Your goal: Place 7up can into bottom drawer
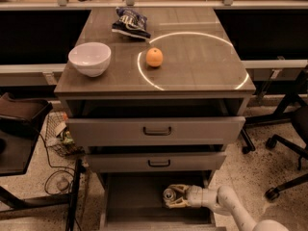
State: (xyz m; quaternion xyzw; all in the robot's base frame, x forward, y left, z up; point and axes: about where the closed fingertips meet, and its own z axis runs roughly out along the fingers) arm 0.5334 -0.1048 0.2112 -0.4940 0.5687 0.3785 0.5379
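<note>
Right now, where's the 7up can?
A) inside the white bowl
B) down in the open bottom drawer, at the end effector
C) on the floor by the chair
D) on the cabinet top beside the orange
B: the 7up can lies inside the open bottom drawer, with the end effector closed around it from the right. The cabinet top holds only the bowl, orange and chip bag.

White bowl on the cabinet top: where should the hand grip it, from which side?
Pinch the rim of the white bowl from above: it sits upright, mouth open, and its round body looks too wide to span. Take its right edge, the side facing the orange. The hand is now low in the bottom drawer, at the 7up can.
</note>
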